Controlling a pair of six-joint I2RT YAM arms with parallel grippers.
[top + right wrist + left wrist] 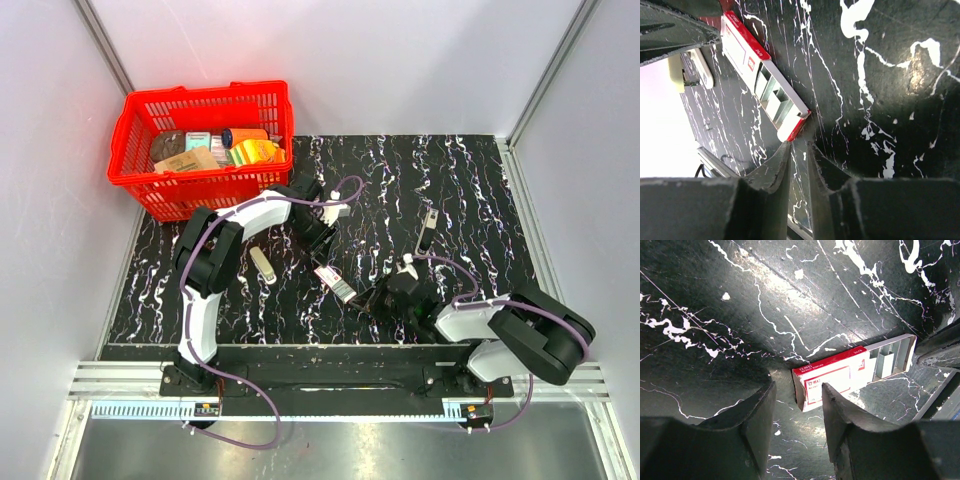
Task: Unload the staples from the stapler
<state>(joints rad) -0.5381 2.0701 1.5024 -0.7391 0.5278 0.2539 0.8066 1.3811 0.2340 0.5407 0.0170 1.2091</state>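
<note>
Top view bright, even light from above, soft shadows under arms. Left wrist view dim, shiny glare patch on table [790, 295], left pincer [798, 387] dark and blurry up close. Right wrist view: washed-out white at left edge, deep shadow right.

- This is a robot test cell in a lab.
- Plain white panel walls [400, 60] set in bare metal posts [100, 45] box in the table.
- Two robot arms, left [215, 260] and right [520, 325], stand on a metal rail [330, 385] at the near edge, with purple cables [345, 190] looping off them.
- A black marbled mat [470, 200] covers the table.
- A red shopping basket [130, 120] of small goods stands in the far left corner.
</note>
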